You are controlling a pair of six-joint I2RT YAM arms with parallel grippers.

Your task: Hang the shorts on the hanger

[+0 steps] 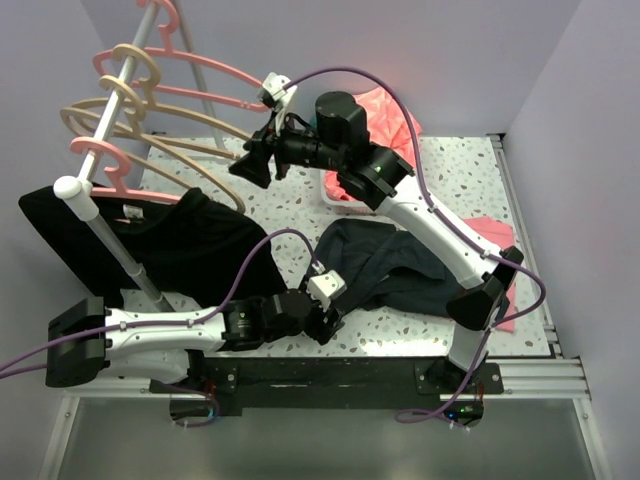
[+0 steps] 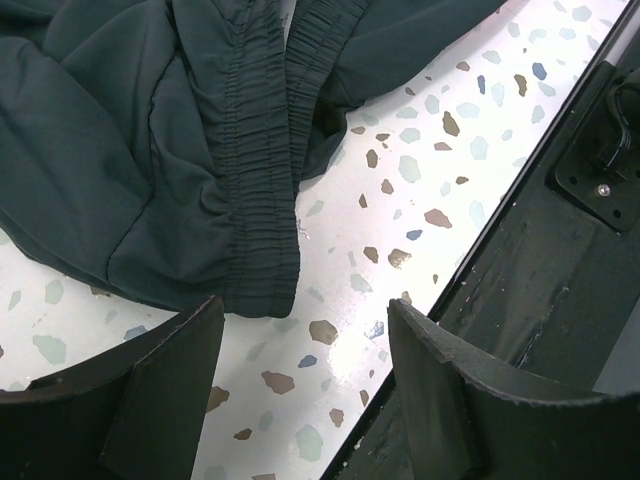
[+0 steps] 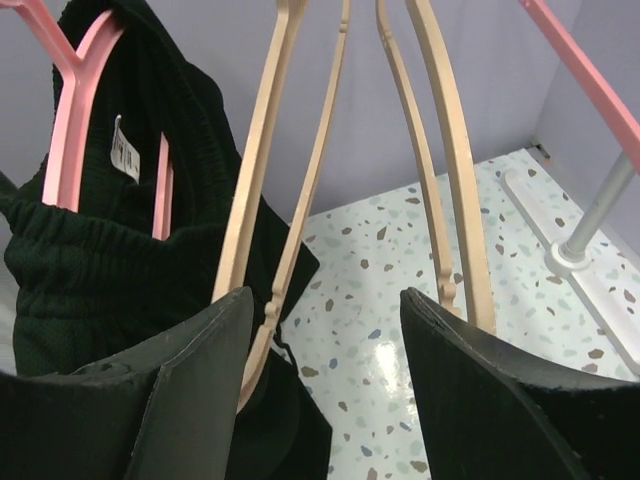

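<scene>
The dark navy shorts [image 1: 400, 265] lie crumpled on the speckled table, right of centre. In the left wrist view their elastic waistband [image 2: 255, 180] ends just ahead of my left gripper [image 2: 305, 335], which is open over bare table. My left gripper [image 1: 326, 318] sits at the shorts' near-left edge. Beige hangers [image 1: 190, 155] hang from the rail at the back left. My right gripper [image 1: 250, 162] is open at their lower ends. In the right wrist view, two beige hanger arms [image 3: 262, 200] [image 3: 450, 190] rise just beyond my right gripper [image 3: 325, 310], with nothing between its fingers.
A black T-shirt [image 1: 150, 235] hangs on a pink hanger [image 3: 60, 110] on the rack, whose pole [image 1: 120, 250] slants to a base. A salmon-pink garment [image 1: 385, 108] sits in a white basket [image 1: 338, 200]. Pink cloth [image 1: 492, 235] lies at the right. The dark front rail [image 2: 560, 240] borders the table.
</scene>
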